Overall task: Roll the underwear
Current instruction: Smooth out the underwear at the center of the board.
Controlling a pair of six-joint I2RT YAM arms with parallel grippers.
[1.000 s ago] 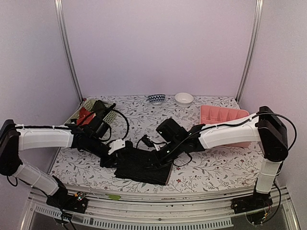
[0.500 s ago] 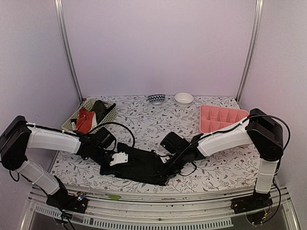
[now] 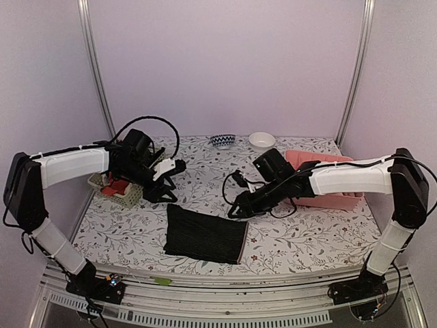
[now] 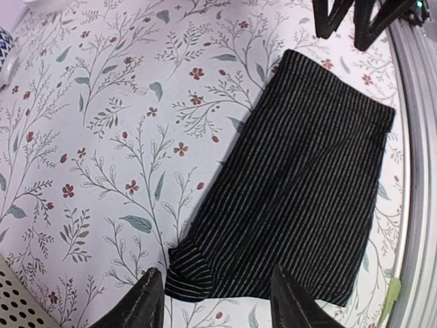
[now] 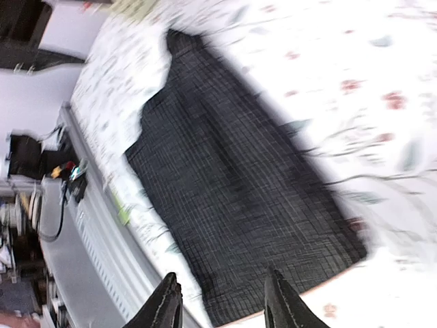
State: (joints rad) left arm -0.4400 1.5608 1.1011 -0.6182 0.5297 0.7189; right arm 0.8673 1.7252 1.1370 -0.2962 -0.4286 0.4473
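Observation:
The black ribbed underwear (image 3: pixel 205 236) lies flat as a folded rectangle near the front edge of the table. In the left wrist view the black underwear (image 4: pixel 300 184) has one small corner turned over at its near end. My left gripper (image 3: pixel 162 193) (image 4: pixel 217 304) hangs open above the cloth's left end, holding nothing. My right gripper (image 3: pixel 237 210) (image 5: pixel 222 301) hovers open above the cloth's right end, also holding nothing. That view is blurred, with the black underwear (image 5: pixel 246 184) filling its middle. A red-orange underwear (image 3: pixel 121 184) sits in the basket behind my left arm.
The pale green perforated basket (image 3: pixel 126 197) stands at the left, partly hidden by my left arm. A pink divided tray (image 3: pixel 328 162) lies at the right behind my right arm. A patterned bowl (image 3: pixel 222 141) and a white bowl (image 3: pixel 261 140) stand at the back.
Both grippers were down on the black underwear; they have let go, opened, and lifted up and back from it. The cloth now lies flat and smooth.

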